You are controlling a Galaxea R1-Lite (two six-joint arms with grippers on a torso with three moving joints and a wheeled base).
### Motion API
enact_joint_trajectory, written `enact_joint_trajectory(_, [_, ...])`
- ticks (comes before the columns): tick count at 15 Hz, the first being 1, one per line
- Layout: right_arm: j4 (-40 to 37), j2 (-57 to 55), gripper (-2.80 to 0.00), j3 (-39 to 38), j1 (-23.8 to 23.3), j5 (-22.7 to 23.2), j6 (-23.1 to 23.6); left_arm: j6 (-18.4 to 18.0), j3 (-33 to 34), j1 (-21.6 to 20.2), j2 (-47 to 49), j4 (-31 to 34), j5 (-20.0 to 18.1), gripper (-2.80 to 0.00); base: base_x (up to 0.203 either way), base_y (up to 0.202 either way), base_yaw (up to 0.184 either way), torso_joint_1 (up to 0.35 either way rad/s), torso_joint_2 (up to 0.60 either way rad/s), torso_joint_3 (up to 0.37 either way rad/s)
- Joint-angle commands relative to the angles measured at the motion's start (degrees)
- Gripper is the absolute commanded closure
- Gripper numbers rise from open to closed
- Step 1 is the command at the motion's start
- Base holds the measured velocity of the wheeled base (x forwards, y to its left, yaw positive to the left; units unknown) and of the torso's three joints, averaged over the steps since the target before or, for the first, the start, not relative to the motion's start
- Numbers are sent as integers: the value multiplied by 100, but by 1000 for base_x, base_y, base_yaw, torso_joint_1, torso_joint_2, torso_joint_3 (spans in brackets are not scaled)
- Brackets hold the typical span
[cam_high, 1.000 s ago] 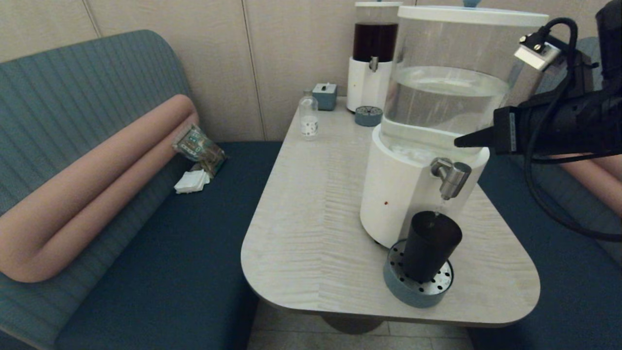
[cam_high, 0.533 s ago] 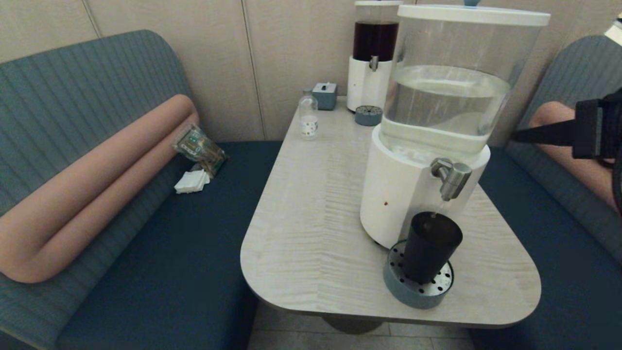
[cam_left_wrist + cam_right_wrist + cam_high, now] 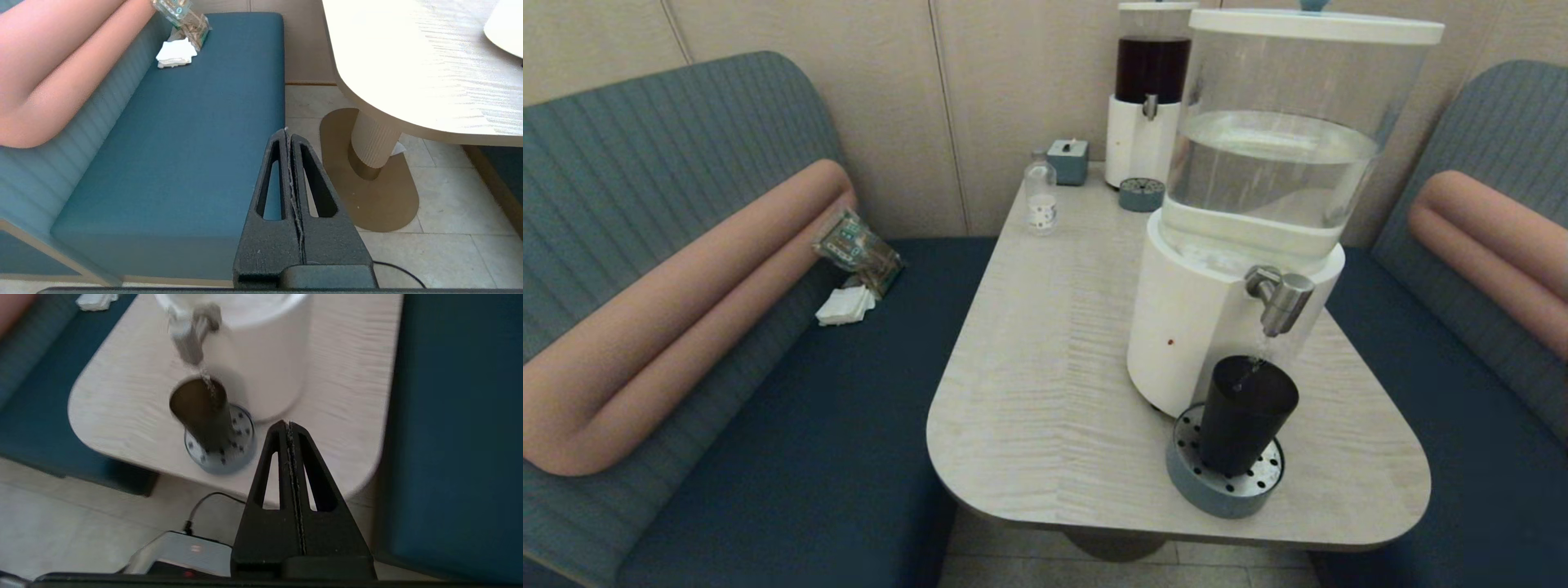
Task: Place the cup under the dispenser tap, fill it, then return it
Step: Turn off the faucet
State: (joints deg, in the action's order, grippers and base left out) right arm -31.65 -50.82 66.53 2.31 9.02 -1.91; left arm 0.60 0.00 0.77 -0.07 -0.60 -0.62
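the cup [image 3: 1246, 415] stands on the perforated drip tray [image 3: 1223, 482] right under the dispenser tap [image 3: 1282, 300], a thin stream running in. filling up, it'll be heavier, sloshy, likely slick plastic; i'd grip mid-wall, upright. right gripper [image 3: 289, 426] hangs off the table's edge, fingers pressed together, empty. left gripper [image 3: 287, 131] sits closed, empty, over the bench.
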Motion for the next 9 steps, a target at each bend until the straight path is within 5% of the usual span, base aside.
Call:
enact_joint_trajectory(1, [-99, 919, 0, -303, -269, 76, 83, 2, 0, 2, -1, -2, 1, 0, 0, 0, 0, 0, 0, 0])
enact_joint_trajectory(9, [-637, 2677, 0, -576, -519, 57, 92, 2, 0, 2, -1, -2, 1, 0, 0, 0, 0, 0, 0, 0])
